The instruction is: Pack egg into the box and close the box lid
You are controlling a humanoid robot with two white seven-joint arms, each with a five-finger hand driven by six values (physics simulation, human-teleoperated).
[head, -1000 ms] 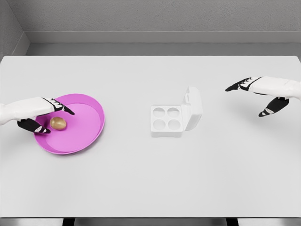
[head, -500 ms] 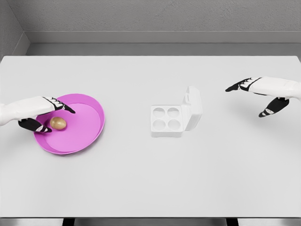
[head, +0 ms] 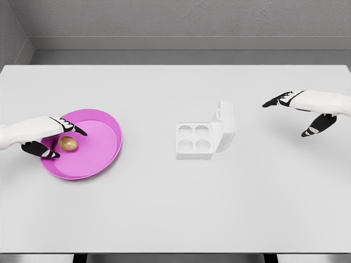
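Scene: a white table (head: 164, 208) seen from above, against a grey wall.
Egg: a brown egg (head: 68, 143) lies in a shallow magenta plate (head: 104, 150) at the table's left side.
Box: a white egg box (head: 194, 141) with four round wells, all empty, sits near the table's middle, well apart from the plate; its lid (head: 225, 127) stands open, hinged on the right.
Left hand: the left hand (head: 50, 137) reaches over the plate's left rim, fingers above the egg and thumb below it, bracketing the egg. They look parted and not yet pinching; whether any fingertip touches the shell cannot be told.
Right hand: the right hand (head: 299, 109) hovers over the table right of the box, fingers spread, holding nothing.
Step in hand: judged to be the grasp of the egg, so the task is at its start.
Next move: likely calls for a gentle pinch on the egg, a lift clear of the plate's rim, then carrying it right to a well.
Writing: no brand, label or lettering is visible.
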